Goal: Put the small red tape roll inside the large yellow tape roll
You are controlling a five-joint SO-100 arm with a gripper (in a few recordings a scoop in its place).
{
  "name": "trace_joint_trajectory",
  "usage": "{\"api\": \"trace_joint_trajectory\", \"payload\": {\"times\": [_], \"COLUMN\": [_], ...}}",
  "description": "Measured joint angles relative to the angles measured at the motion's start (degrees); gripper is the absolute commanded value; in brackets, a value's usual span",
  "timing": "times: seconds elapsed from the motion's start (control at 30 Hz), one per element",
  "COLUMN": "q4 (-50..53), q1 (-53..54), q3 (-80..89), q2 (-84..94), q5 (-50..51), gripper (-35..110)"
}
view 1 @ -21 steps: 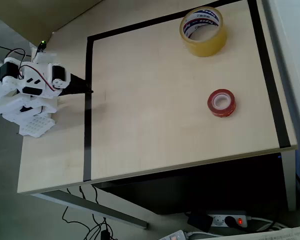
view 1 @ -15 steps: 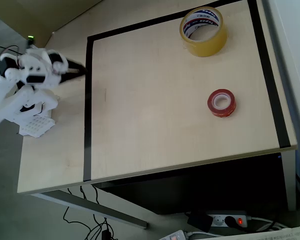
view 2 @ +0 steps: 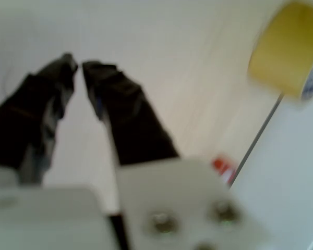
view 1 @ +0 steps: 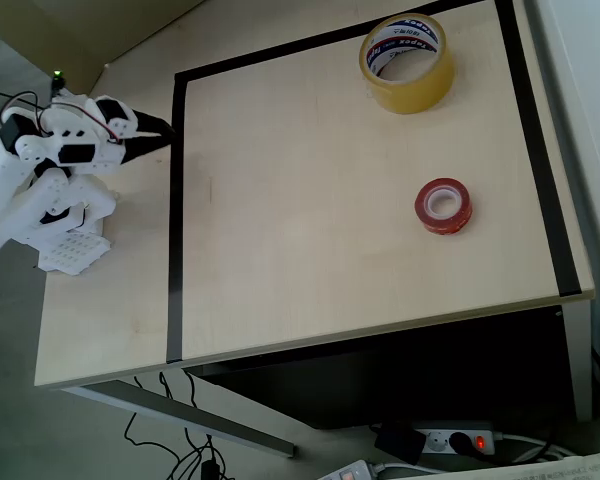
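Wrist view, blurred throughout:
- large yellow tape roll (view 2: 289,54), upper right, cut off by the right edge; print unreadable.
- small red tape roll (view 2: 222,167), lower right, mostly hidden behind the white gripper mount.
- gripper (view 2: 78,65), dark fingers smeared; tips close, contact indistinct.

Overhead view:
- white arm, cut off at left edge.

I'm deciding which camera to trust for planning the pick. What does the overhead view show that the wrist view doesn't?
Overhead alone: most of the black tape border, the white arm (cut off at the left edge), and the power strip under the table.
Wrist alone: the two dark fingers close up, tips nearly touching, blurred.
Both: the large yellow tape roll and the small red tape roll, apart on the table, neither held.
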Motion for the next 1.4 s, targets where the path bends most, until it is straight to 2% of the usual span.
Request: {"api": "trace_joint_trajectory", "payload": {"times": [0.17,0.47,0.63,0.77,0.97,1.2,1.3,1.4], "q4": [-0.26,-0.18,-2.02,-7.56,-9.84,-9.14,-5.45,-5.98], "q1": [12.04,26.89,31.9,33.75,35.16,36.04,36.12,36.56], "q3": [-10.63,-53.44,-74.36,-83.5,-101.78,-127.62,-142.21,-156.8], "q2": [-8.96,-53.88,-74.97,-86.04,-104.06,-126.21,-138.69,-151.17], "q5": [-0.18,-0.44,-4.75,-6.42,-6.86,-6.86,-6.86,-7.65], "gripper": [0,0,0,0,0,0,0,0]}}
